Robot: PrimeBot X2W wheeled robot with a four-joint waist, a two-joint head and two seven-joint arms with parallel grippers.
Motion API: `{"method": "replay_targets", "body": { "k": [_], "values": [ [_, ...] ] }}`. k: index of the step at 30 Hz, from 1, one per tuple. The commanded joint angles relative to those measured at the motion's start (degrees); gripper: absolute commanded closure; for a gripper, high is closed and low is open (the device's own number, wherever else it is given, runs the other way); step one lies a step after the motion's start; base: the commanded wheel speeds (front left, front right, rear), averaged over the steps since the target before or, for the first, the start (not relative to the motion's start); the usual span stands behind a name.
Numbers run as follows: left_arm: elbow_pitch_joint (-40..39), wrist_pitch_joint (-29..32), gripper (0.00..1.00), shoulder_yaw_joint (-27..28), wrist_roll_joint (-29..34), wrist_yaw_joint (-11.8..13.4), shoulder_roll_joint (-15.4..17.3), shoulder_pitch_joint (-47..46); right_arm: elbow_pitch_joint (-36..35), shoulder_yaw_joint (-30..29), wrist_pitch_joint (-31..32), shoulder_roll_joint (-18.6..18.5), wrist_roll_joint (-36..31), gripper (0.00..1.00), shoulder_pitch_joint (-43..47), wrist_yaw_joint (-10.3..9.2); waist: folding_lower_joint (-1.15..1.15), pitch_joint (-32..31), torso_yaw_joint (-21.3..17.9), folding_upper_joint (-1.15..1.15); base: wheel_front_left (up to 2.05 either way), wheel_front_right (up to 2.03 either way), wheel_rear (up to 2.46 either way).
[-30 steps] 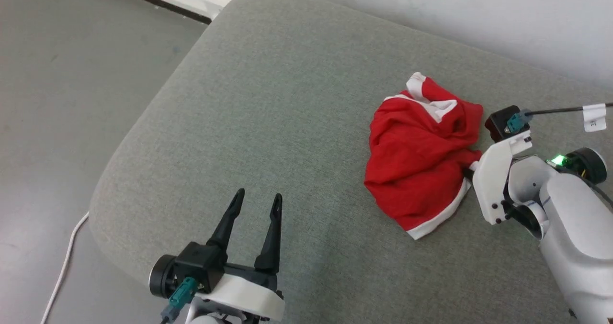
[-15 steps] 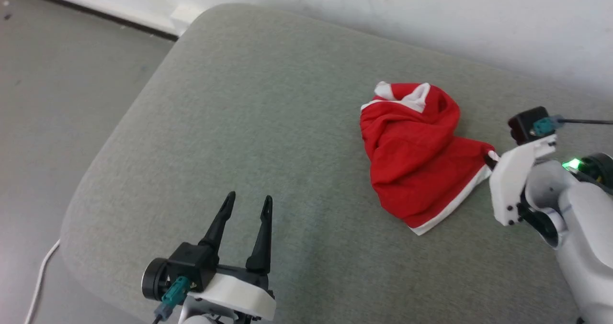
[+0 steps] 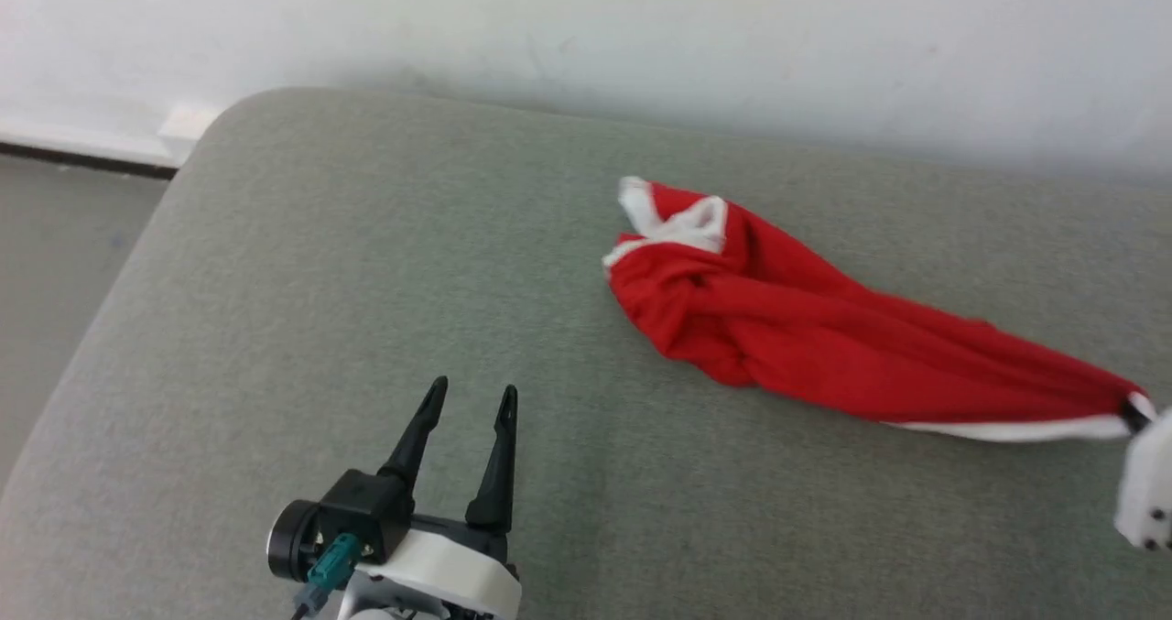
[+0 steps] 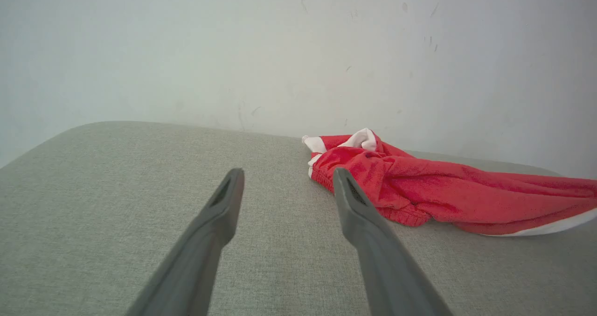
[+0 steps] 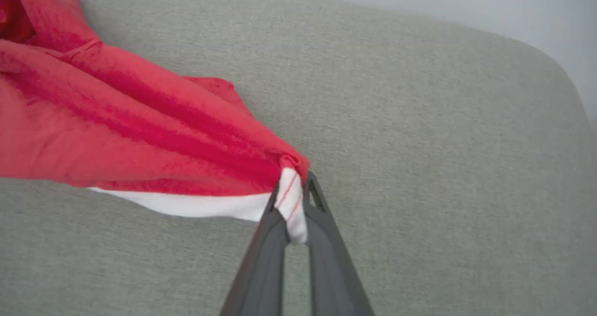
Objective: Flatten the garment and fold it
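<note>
Shorts (image 3: 824,345): red with white trim, lying on the grey cushion (image 3: 366,281) toward its back and right. They are drawn out into a long twisted rope, not yet flat.
Bunched end (image 3: 678,222): knotted lump with white patches, resting on the cushion near the wall (image 3: 641,34).
Right gripper (image 5: 291,187): clenched on a corner of the white hem (image 5: 196,206), with the cloth pinched between both fingers and running taut from there to the lump.
Left gripper (image 3: 473,388): released, fingers spread, holding nothing. It hovers over bare cushion well apart from the shorts.
Step in hand: most likely stretching the shorts out by one corner so they can be spread.
Doing it well: a pull on one corner only tightens the twist. The free gripper should pin or pick up the bunched end, ideally a matching hem corner or the waistband, so the cloth can open sideways. Pull low and slowly; the thin hem could slip from so small a pinch.
Edges: the cushion rounds off on the left, with floor (image 3: 55,263) below. The wall stands close behind the back edge, so there is little room to spread that way.
Open room: a broad bare stretch lies in front of the shorts and to their left, enough to lay them flat and fold them.
</note>
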Motion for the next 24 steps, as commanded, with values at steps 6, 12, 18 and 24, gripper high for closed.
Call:
{"method": "replay_targets", "body": {
  "k": [6,12,18,24],
  "values": [
    [1.18,-0.27,0.00,-0.54,0.58,-0.92,-0.34,-0.76,0.89,-8.87,-1.16,4.96,-6.75,1.00,2.55,-0.12,0.01,0.01,-3.76,0.00,0.00,0.00,0.00],
    [2.91,-0.27,0.00,-2.80,0.58,-2.07,-0.50,-2.69,-0.31,-5.97,-11.01,8.32,-9.48,0.00,0.22,-0.12,0.01,0.55,-5.31,0.00,0.00,0.00,0.00],
    [8.87,5.20,0.00,-9.16,-4.53,-3.85,-0.65,-6.20,-6.83,0.02,-21.72,10.65,-6.53,0.00,0.58,-0.12,0.01,2.02,-7.97,0.00,0.00,0.00,0.00],
    [14.90,13.06,0.00,-15.28,-10.51,-2.83,-0.67,-14.48,-10.71,3.61,-26.15,12.70,-4.08,0.00,2.57,-0.12,0.01,5.16,-11.69,0.00,0.00,0.00,0.00]
  ]
}}
